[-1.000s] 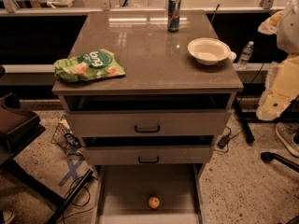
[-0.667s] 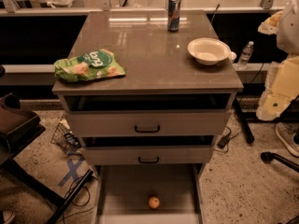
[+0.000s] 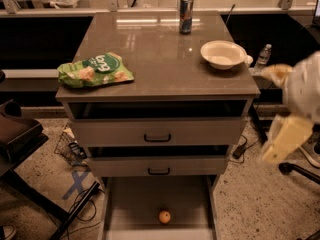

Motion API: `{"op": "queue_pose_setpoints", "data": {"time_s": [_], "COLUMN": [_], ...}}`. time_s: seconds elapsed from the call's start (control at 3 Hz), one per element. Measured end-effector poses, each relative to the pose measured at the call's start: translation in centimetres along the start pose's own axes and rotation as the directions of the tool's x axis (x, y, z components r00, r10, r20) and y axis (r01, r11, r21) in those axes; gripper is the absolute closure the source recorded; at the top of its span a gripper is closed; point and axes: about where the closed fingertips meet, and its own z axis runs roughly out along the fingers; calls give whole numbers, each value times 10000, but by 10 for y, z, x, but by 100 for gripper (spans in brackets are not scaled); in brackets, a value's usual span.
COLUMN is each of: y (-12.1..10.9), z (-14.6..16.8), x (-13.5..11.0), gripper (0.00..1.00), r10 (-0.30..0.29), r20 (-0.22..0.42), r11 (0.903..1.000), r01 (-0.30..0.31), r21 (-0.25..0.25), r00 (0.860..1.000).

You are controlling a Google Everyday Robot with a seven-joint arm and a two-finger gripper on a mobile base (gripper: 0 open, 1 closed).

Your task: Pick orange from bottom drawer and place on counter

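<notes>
The orange (image 3: pixel 164 216) lies on the pale floor of the bottom drawer (image 3: pixel 130 204), which is pulled out at the foot of the cabinet, near its front edge. The counter (image 3: pixel 150 54) is the glossy grey-brown top of the cabinet. My gripper (image 3: pixel 284 140) is a blurred pale yellow shape at the right, beside the cabinet at the height of the upper drawers, well above and to the right of the orange. It holds nothing that I can see.
On the counter are a green snack bag (image 3: pixel 94 70) at the left, a cream bowl (image 3: pixel 223 54) at the right and a can (image 3: pixel 186 14) at the back. Two grey drawer fronts (image 3: pixel 157 133) stand slightly open. A chair base (image 3: pixel 295 169) and cables lie on the floor.
My arm and gripper at the right have swung down and a little inward toward the cabinet, and now show blurred. The orange and the counter items have not moved.
</notes>
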Motion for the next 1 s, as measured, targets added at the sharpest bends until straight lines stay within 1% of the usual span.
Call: {"op": "queue_pose_setpoints", "data": {"time_s": [0.33,0.67,1.0], "y": [35,23,8], "z": [68,97,95], "x": [39,52,54], "gripper": [0,0,0], "r10": [439,-170,-952], "r20": [1734,2381,2171], "r11": [9988,9919,9778], "r01": [-469,-136,503], "r21": [134,1264,2035], "r00": [9839,9711,9715]}}
